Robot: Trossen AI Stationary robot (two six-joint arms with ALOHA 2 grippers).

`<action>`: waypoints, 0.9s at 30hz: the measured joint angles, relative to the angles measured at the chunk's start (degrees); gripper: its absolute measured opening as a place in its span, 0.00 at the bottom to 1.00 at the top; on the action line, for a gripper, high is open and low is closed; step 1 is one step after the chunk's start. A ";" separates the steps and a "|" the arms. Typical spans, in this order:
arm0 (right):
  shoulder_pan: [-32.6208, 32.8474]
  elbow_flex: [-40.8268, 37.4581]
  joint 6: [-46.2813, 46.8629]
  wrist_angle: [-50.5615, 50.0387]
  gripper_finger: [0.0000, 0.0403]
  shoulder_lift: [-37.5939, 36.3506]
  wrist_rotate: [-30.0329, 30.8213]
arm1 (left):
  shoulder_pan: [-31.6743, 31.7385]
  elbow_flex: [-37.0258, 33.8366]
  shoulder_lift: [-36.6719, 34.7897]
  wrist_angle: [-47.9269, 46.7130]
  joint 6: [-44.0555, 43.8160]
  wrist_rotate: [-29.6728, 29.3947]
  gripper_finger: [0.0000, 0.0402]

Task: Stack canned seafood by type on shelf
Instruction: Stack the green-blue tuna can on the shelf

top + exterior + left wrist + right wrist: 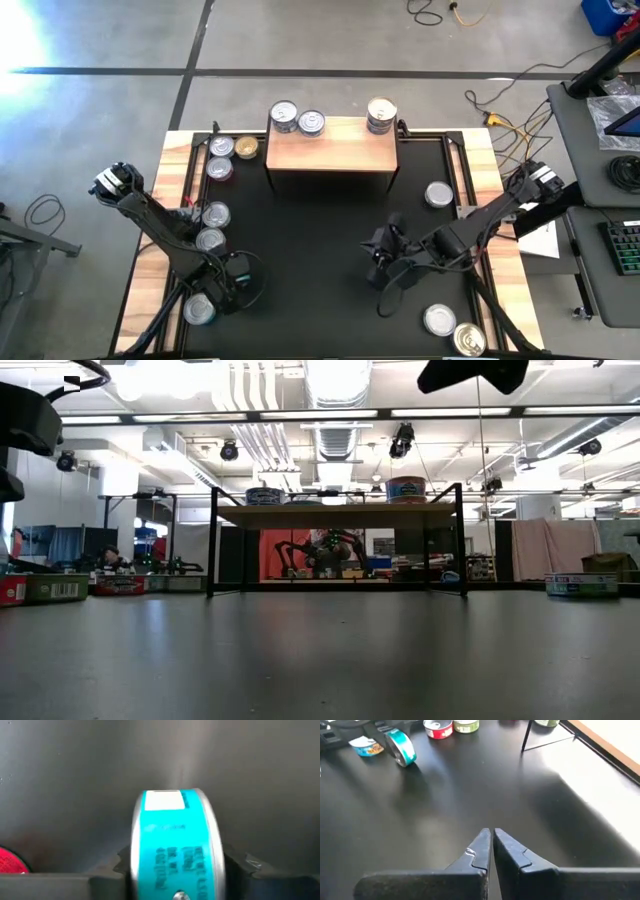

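A blue tin (172, 845) stands on its edge close in front of the left wrist camera, between the two fingers (107, 880) of the left gripper (232, 285). The fingers are partly open and sit on both sides of the tin; I cannot tell if they already press it. In the high view this gripper is low over the black mat (320, 230) at the front left. Another tin (199, 309) lies just beside it, and two more (212, 226) lie further back along the left side.

The right gripper (490, 840) has its fingers closed together and holds nothing. It hangs over the middle of the mat, a little to the right.

The shelf (331, 148) stands at the back of the mat. Two tins (297, 118) sit side by side on its left part, and a small stack of tins (380, 113) stands on its right corner. Three tins (226, 155) lie left of the shelf. One tin (438, 194) lies at the right side, and two (452, 329) at the front right.
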 joint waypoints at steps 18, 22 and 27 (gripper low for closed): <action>-0.62 5.04 -17.10 12.52 0.03 0.24 2.23 | 2.84 -5.15 -23.72 19.16 -7.35 -25.61 0.28; -2.37 5.03 -18.57 13.65 0.05 0.26 1.25 | 3.91 -15.71 -32.03 41.73 -7.23 -24.41 0.27; -3.50 4.95 -18.54 13.76 0.19 1.26 1.32 | 5.07 -29.24 -36.08 70.14 -7.53 -25.34 0.27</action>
